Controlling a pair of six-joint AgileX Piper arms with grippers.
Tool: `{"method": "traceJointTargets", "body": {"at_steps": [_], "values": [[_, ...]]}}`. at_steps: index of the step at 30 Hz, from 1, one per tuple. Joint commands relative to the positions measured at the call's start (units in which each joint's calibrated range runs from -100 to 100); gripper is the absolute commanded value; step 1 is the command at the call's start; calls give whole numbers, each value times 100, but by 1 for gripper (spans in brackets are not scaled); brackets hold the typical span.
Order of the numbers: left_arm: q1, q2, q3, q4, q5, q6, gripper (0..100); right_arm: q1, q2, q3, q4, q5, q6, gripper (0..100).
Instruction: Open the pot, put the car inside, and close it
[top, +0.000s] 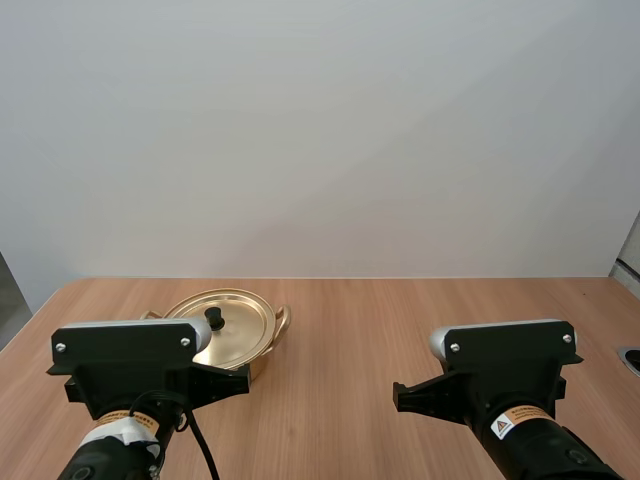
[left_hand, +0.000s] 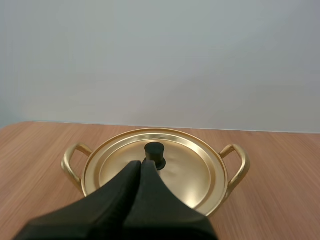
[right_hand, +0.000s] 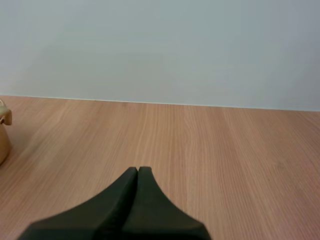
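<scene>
Pot sits lower left of the high view, its lid seated flat, knob up — so I can't see whether a car is inside. My left gripper hangs pressed together just short of the knob; my right gripper — fingers together — holds nothing over bare table.

obstacle: lidded pot w/ knob, L side | table R of it open
</scene>
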Motion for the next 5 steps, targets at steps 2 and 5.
{"method": "traceJointTargets", "body": {"at_steps": [2, 5], "values": [[1, 0, 0, 7, 1, 0, 0, 1, 0, 0, 5, -9, 0, 0], [1, 0, 0, 7, 1, 0, 0, 1, 0, 0, 5, -9, 0, 0]]}}
